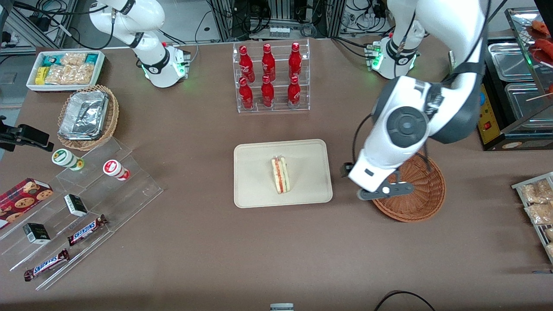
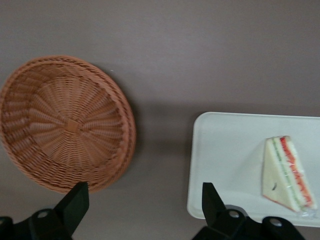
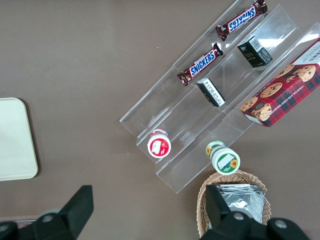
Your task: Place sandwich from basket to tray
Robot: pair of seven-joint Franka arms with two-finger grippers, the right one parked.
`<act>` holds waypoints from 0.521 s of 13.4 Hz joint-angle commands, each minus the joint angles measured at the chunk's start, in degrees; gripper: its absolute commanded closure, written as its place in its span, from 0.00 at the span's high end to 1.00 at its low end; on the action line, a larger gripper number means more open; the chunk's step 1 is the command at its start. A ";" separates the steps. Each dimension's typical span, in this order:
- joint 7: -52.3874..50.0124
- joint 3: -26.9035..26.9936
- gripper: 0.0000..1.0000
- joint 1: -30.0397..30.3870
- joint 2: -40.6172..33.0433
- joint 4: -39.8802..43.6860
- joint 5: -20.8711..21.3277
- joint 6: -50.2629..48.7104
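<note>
The sandwich (image 1: 280,175), a pale wedge with red and yellowish layers, lies in the middle of the beige tray (image 1: 259,172). It also shows in the left wrist view (image 2: 287,172) on the tray (image 2: 225,150). The reddish-brown wicker basket (image 1: 419,194) stands beside the tray toward the working arm's end, with nothing in it (image 2: 65,122). My left gripper (image 1: 360,183) hangs above the bare table between basket and tray, over the basket's rim. Its fingers are open and hold nothing (image 2: 145,192).
A clear rack of red bottles (image 1: 271,77) stands farther from the front camera than the tray. Toward the parked arm's end are a stepped acrylic shelf with snacks (image 1: 77,207), a tan basket of foil trays (image 1: 87,116) and a white bin (image 1: 65,69). A food warmer (image 1: 518,99) and a snack rack (image 1: 538,203) are at the working arm's end.
</note>
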 commanded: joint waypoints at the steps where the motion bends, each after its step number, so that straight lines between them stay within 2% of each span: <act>1: 7.62 -0.46 1.00 4.10 -7.26 -7.04 -0.11 -0.16; 5: 18.25 -0.63 1.00 10.16 -13.33 -9.42 -0.72 -5.33; 7: 24.59 -3.17 1.00 14.73 -16.14 -10.21 -0.72 -9.11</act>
